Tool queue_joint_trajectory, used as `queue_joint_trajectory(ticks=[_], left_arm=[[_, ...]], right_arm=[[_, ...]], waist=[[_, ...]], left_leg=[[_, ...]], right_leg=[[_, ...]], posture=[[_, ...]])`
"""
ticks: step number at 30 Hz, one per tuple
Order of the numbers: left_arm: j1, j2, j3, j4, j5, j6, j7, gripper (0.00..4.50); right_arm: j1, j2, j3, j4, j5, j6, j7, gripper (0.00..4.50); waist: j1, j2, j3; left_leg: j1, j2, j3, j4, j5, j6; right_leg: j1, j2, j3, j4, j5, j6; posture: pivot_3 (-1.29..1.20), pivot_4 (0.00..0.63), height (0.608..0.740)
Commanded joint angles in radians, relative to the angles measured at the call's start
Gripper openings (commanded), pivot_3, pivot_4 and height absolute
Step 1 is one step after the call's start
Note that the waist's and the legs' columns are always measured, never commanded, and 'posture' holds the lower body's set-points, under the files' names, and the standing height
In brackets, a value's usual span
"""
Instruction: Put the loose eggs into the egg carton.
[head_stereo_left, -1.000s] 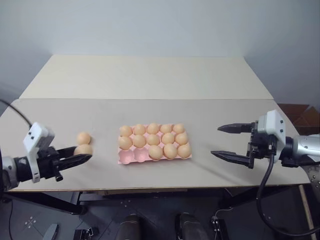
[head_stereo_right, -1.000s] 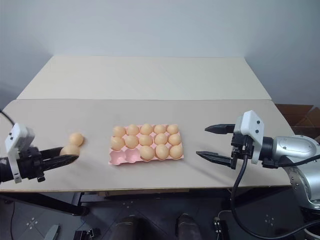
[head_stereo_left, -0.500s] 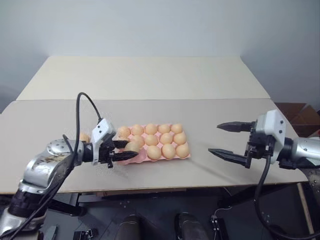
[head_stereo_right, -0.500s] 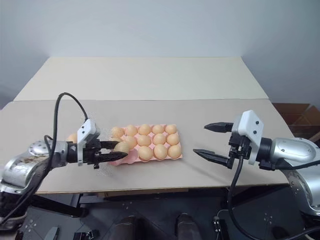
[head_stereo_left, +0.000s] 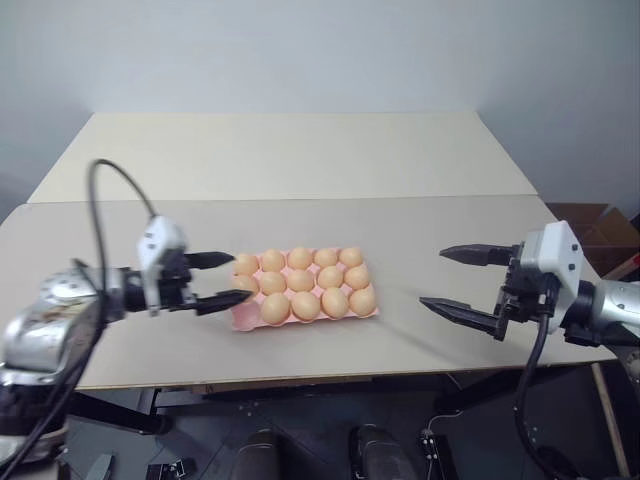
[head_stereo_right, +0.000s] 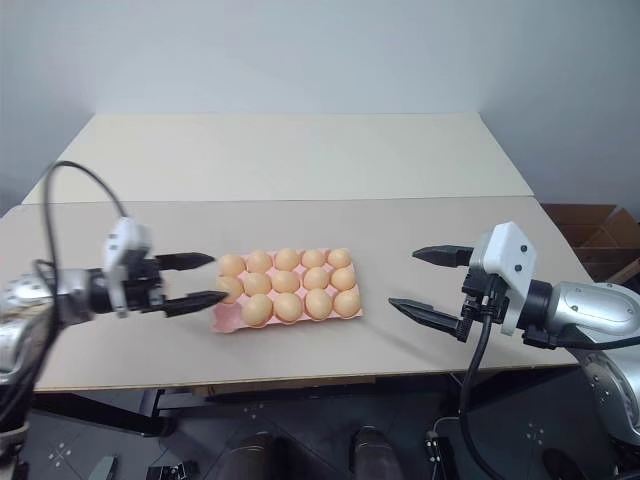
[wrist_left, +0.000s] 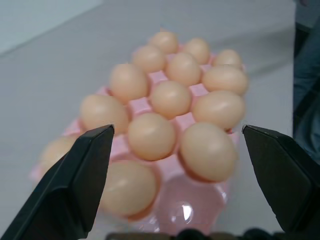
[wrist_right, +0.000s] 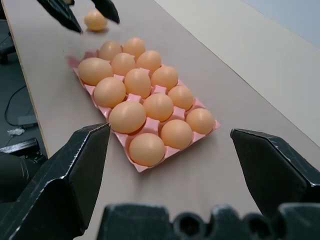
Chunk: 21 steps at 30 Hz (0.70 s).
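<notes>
The pink egg carton lies mid-table with several eggs in its cups; its front-left corner cup is bare. My left gripper hovers open at the carton's left end, nothing between its fingers. One loose egg rests on the table beyond the carton's left end, under the left gripper's fingers in the right wrist view. My right gripper is open and empty, well to the right of the carton.
The grey table's front edge runs close below the carton. A second, paler table surface adjoins behind. A brown box sits off the table's right end.
My left gripper carried an egg from the table's left side to the carton, opened, and left it in a front-row cup. The right gripper stayed put.
</notes>
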Motion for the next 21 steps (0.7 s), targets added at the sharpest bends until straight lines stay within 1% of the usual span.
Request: queue_joint_trajectory(ticks=[1,2,4,6,7,9,11,14,18,21], left_arm=[[0.132,0.051,0.239,-0.02,-0.035,-0.078,-0.064,4.47],[0.17,0.061,0.285,-0.029,-0.037,-0.087,-0.07,4.47],[0.29,0.067,0.44,-0.035,-0.051,-0.104,-0.113,4.47],[0.4,0.062,0.56,-0.047,-0.066,-0.113,-0.165,4.47],[0.458,0.052,0.614,-0.055,-0.07,-0.114,-0.184,4.47],[0.551,0.032,0.686,-0.082,-0.073,-0.118,-0.199,4.47],[0.603,0.01,0.725,-0.115,-0.087,-0.112,-0.181,4.47],[0.642,-0.028,0.759,-0.18,-0.125,-0.089,-0.142,4.47],[0.684,-0.055,0.777,-0.228,-0.147,-0.083,-0.106,4.47],[0.699,-0.054,0.777,-0.24,-0.158,-0.083,-0.084,4.47]], right_arm=[[-0.019,0.002,0.015,0.011,0.005,-0.033,0.03,4.5],[-0.022,0.004,0.023,0.021,-0.001,-0.042,0.039,4.5],[-0.043,0.005,0.05,0.061,-0.019,-0.074,0.073,4.5],[-0.063,0.005,0.072,0.098,-0.037,-0.101,0.101,4.5],[-0.074,0.006,0.082,0.118,-0.047,-0.113,0.11,4.5],[-0.083,0.007,0.092,0.149,-0.062,-0.134,0.128,4.5],[-0.077,0.008,0.093,0.166,-0.067,-0.148,0.143,4.5],[-0.068,0.005,0.092,0.185,-0.07,-0.159,0.161,4.5],[-0.089,-0.001,0.096,0.204,-0.071,-0.152,0.173,4.5],[-0.096,-0.005,0.093,0.209,-0.071,-0.149,0.179,4.5]], waist=[[-0.008,0.0,0.0],[-0.01,0.0,0.0],[-0.011,0.0,0.0],[-0.009,0.0,0.0],[-0.009,0.0,0.0],[-0.007,0.0,0.0],[0.004,0.0,0.0],[0.017,0.0,0.0],[0.015,0.0,0.0],[0.012,0.0,0.0]], left_leg=[[0.0,0.0,0.0,0.0,0.0,0.0],[0.0,0.001,0.0,0.0,0.0,0.0],[0.0,0.001,0.0,0.0,0.0,0.0],[0.001,0.001,0.001,0.0,0.0,0.0],[0.0,0.001,0.001,0.0,0.0,0.0],[0.001,0.001,0.001,0.0,0.0,0.0],[0.001,0.001,0.001,0.0,0.0,0.0],[0.001,0.001,0.001,0.0,0.0,0.0],[0.001,0.001,0.002,0.0,0.0,0.0],[0.001,0.001,0.002,0.0,0.0,0.0]], right_leg=[[0.0,0.0,0.0,0.0,0.0,0.0],[0.0,0.0,0.0,0.0,0.0,0.0],[0.0,0.0,0.0,0.0,0.0,0.0],[-0.001,-0.001,0.0,0.0,-0.002,-0.003],[0.0,-0.001,0.0,0.0,-0.005,-0.007],[-0.001,-0.002,0.0,0.0,-0.006,-0.007],[-0.001,-0.002,0.0,0.0,-0.006,-0.007],[0.0,-0.002,-0.001,0.0,-0.006,-0.007],[0.0,-0.002,0.0,-0.001,-0.006,-0.007],[-0.001,-0.001,0.0,0.0,-0.006,-0.007]], posture=[[0.0,0.15,0.74],[0.0,0.15,0.74],[0.0,0.15,0.74],[0.0,0.15,0.74],[0.0,0.15,0.74],[0.0,0.15,0.74],[0.0,0.15,0.74],[0.0,0.15,0.74],[0.0,0.15,0.74],[0.0,0.15,0.74]])
